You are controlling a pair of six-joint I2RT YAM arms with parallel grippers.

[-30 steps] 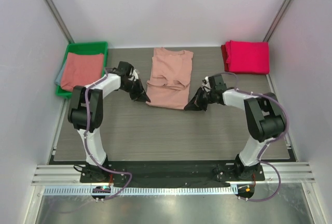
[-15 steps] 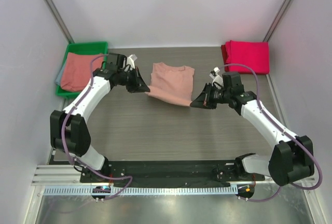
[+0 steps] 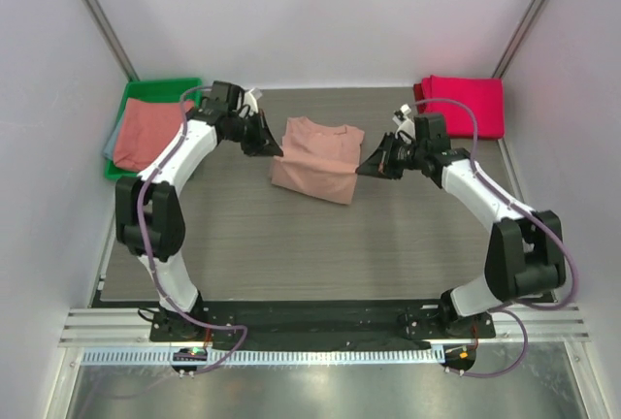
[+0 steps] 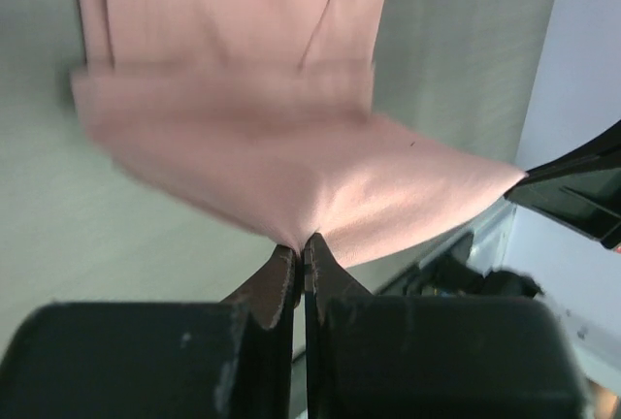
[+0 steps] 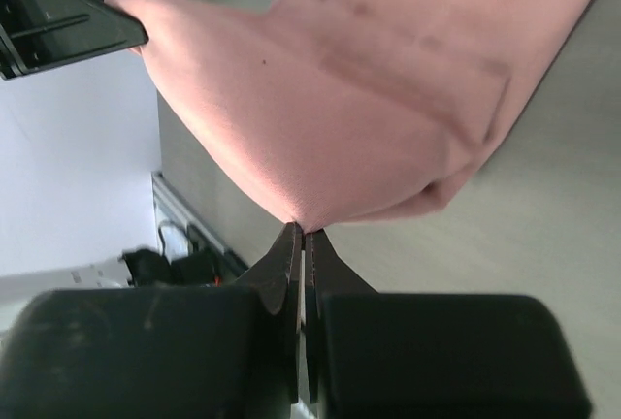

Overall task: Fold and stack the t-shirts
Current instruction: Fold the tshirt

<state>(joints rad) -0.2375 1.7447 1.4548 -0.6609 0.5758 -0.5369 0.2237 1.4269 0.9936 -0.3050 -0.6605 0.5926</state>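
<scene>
A salmon-pink t-shirt (image 3: 315, 157) lies lengthwise in the middle of the table, its near part lifted and doubled toward the far end. My left gripper (image 3: 275, 150) is shut on the shirt's left corner (image 4: 296, 235). My right gripper (image 3: 363, 169) is shut on the right corner (image 5: 301, 220). The cloth (image 4: 291, 177) hangs stretched between both grippers above the flat part (image 5: 466, 21). A folded magenta t-shirt (image 3: 463, 106) rests at the far right corner. More salmon t-shirts (image 3: 150, 134) lie in the green bin.
The green plastic bin (image 3: 165, 86) stands at the far left, close to my left arm's elbow. White walls enclose the table on three sides. The metal rail with both arm bases (image 3: 320, 322) runs along the near edge.
Both grippers have carried the shirt's near edge up and away toward the far end, folding it over the rest. The arms have stretched out from their bent poses.
</scene>
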